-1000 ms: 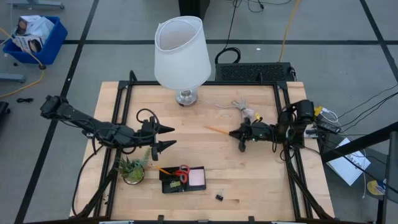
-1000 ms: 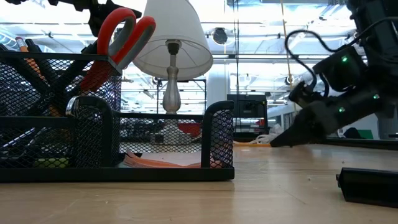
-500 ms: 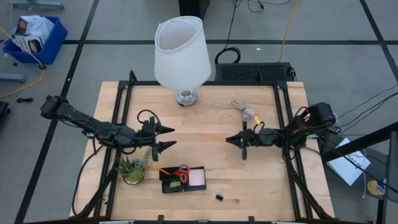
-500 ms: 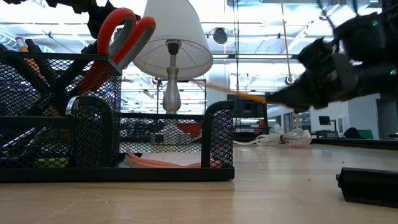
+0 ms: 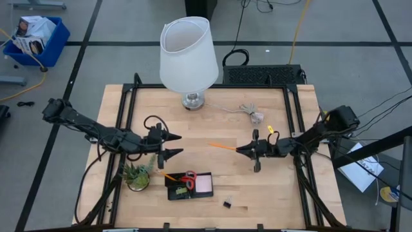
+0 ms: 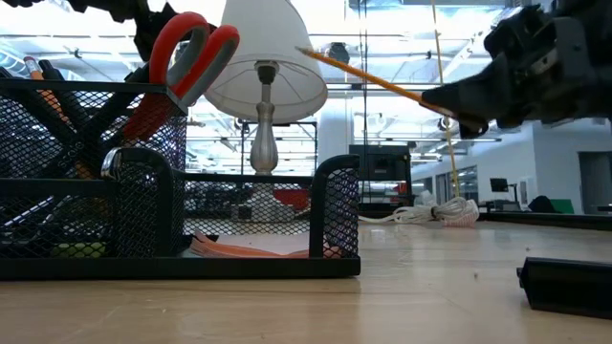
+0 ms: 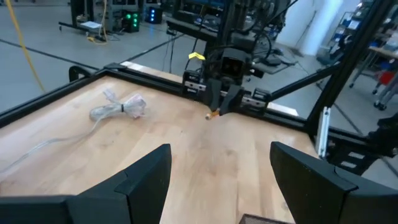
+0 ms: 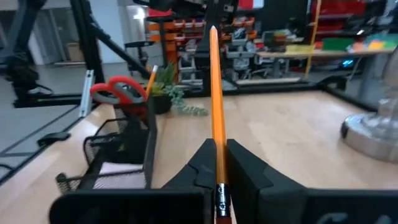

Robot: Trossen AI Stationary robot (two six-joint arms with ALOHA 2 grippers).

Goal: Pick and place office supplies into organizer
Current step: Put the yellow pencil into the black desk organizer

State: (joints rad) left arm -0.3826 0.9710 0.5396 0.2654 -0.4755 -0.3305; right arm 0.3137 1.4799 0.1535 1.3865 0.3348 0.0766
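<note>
The right end effector [image 5: 248, 150] is clamped on a thin orange pencil [image 5: 221, 146], which juts out ahead of its fingertips, lifted clear of the pale wooden surface [image 5: 219, 174]; the right wrist view shows the two dark fingers pressed against the shaft near its eraser end.

Ahead of this end effector and off to one side sits the black wire-mesh organizer [image 5: 188, 185], well apart from the pencil tip. Inside it there already are red-handled scissors [image 5: 187, 177] standing upright in the tall cup section, an orange pencil beside them, and a pink square sticky-note pad [image 5: 204, 185] lying in the low tray part.

A small black binder clip [image 5: 226, 204] lies loose on the surface just beyond the organizer's corner, on the right end effector's side of the organizer.

The left end effector [image 5: 176, 144] hangs with its fingers spread wide and nothing between them, just beside a small green potted plant [image 5: 137, 173] and near the organizer's back edge.

By my reading the task is well past halfway: the held pencil must still be carried over and dropped in, then the clip collected.
</note>
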